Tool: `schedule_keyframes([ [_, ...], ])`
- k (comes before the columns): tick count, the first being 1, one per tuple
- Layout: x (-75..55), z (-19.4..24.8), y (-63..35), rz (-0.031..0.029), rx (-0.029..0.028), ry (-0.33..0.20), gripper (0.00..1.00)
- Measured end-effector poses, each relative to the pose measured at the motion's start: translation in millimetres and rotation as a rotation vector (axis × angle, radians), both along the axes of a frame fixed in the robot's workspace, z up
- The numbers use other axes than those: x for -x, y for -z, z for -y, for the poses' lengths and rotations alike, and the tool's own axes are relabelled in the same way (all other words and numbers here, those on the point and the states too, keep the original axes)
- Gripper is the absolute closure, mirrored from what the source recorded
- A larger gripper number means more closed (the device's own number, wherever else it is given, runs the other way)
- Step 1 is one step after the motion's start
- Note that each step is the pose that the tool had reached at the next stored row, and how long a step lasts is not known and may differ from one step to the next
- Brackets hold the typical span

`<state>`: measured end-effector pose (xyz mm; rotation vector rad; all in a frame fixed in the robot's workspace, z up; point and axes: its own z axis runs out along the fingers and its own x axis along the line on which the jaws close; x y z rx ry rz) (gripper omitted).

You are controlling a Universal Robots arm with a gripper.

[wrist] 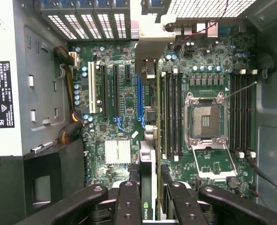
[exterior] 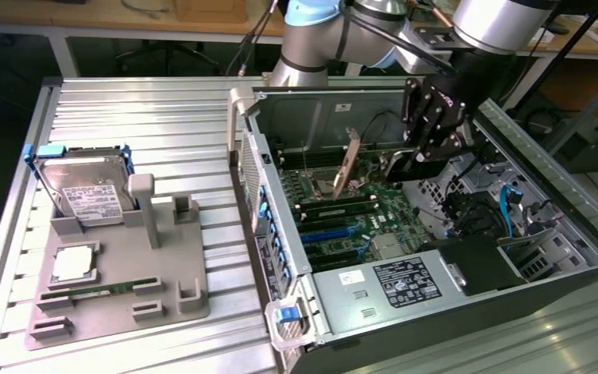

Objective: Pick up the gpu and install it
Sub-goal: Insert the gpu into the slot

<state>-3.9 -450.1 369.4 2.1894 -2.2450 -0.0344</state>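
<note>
Insp. A: Gripper (wrist: pixel 150 199) closest to lens, fingers (wrist: pixel 128 201) clamped on the gpu (wrist: pixel 149 140), card held edge-on above the motherboard (wrist: pixel 124 101).

Insp. B: Exterior view agrees. Gpu (exterior: pixel 347 165) upright inside the open pc case (exterior: pixel 548 179), silver bracket end toward the slot-opening wall, over the board's slot area; can't tell if it touches a slot. Case contents?

Insp. A: Motherboard w/ bare cpu socket (wrist: pixel 205 121), power supply (exterior: pixel 398 284) w/ black label at the case's near end.

Insp. B: Outside the case, on the exterior view's left: grey fixture tray (exterior: pixel 164 288) holds hard drive (exterior: pixel 86 191) standing in blue frame, memory stick (exterior: pixel 102 291) lying in its holder. Tray well apart from gripper (exterior: pixel 413 156).
</note>
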Motion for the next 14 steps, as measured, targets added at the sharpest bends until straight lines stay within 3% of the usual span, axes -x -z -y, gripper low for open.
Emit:
schedule_keyframes([
  [14,0.0,0.0,11.3,0.0,0.0,0.0,0.73],
])
